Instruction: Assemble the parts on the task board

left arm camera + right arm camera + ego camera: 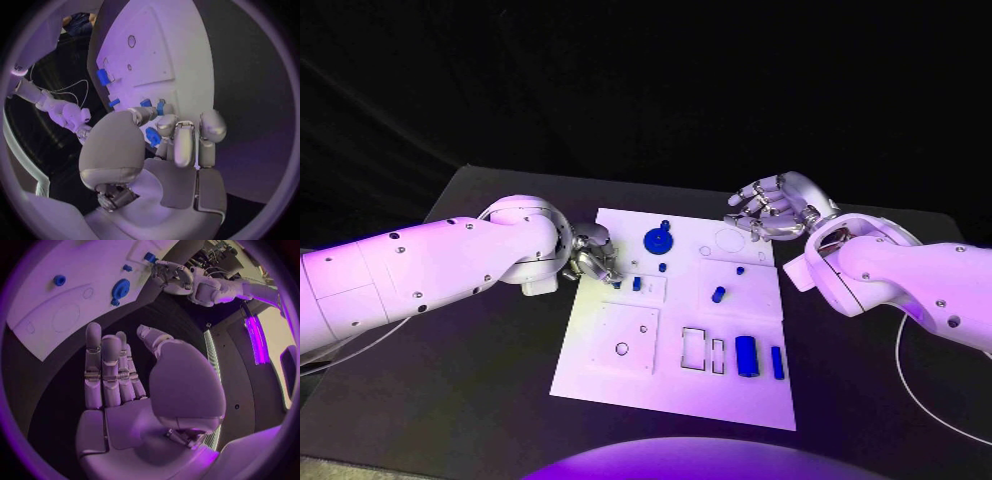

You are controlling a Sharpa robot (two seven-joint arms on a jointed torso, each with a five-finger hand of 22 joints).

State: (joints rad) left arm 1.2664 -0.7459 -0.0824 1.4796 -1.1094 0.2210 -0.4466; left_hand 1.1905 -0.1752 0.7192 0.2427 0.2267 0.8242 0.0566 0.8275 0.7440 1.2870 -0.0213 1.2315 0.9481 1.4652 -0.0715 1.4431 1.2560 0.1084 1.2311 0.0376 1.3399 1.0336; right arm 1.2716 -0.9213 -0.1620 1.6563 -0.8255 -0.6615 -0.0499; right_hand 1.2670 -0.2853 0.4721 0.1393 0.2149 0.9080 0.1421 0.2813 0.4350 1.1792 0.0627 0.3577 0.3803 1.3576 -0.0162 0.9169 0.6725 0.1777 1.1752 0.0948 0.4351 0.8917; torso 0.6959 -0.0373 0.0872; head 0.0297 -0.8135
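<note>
The white task board (678, 385) lies in the middle of the table. My left hand (593, 255) hovers at the board's left edge and pinches a small blue part (153, 136) between thumb and fingers. That part also shows at the left hand's fingertips (150, 257). A round blue disc (658, 238) sits near the board's far edge. Small blue parts (718, 294) lie around the board's middle, and two blue cylinders (747, 355) lie near its front right. My right hand (769, 205) hangs past the board's far right corner with its fingers apart and nothing in them.
The board has rectangular recesses (694, 346) and a square plate with a small hole (622, 348) on its front half. Bare black table (473, 370) lies on both sides of the board. A thin cable (927, 400) trails from the right arm.
</note>
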